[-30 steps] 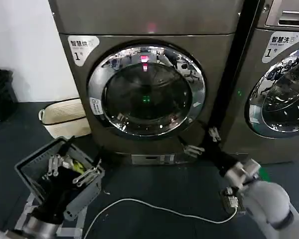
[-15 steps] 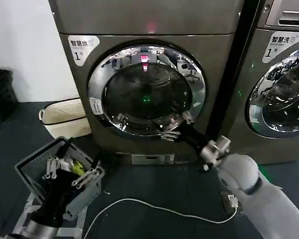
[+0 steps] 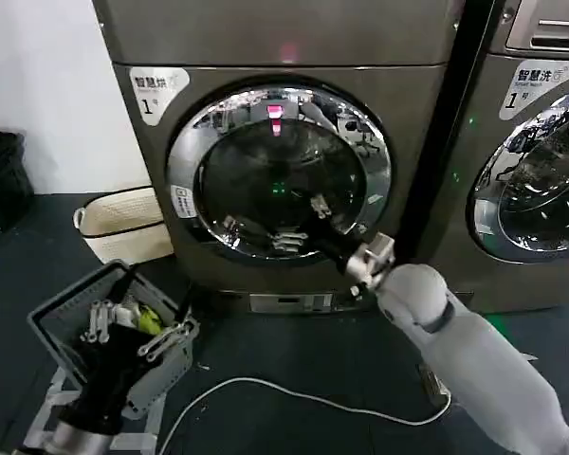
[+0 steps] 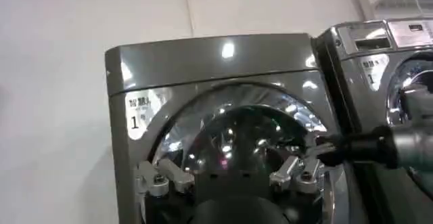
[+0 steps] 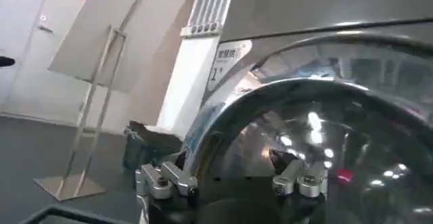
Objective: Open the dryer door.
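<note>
**Spotter:** Where's the door relative to your working arm?

**Me:** The dryer door [image 3: 279,174] is shut, flat on the front of the dryer [image 3: 294,38], straight ahead of me. My right gripper [image 3: 301,224] is up against its lower part, at about 5 o'clock on the glass, just inside the chrome ring. Its jaws are spread, pointing toward 10 o'clock, with nothing between them.

**Spotter:** And the edge you need?

**Me:** I judge the opening edge is the ring's rim at 8 to 9 o'clock, just beside the small white label. From the jaws that lies to the left, roughly 9 to 10 o'clock. I can't make out a handle or latch there. The ring curves, so I'd want the jaws across the rim, not along it.

**Spotter:** Left arm?

**Me:** The left gripper [image 3: 137,327] is parked low at 7 o'clock over the grey basket [image 3: 52,318] on the floor, jaws spread, well apart from the door. The right is plainly nearer.
</note>
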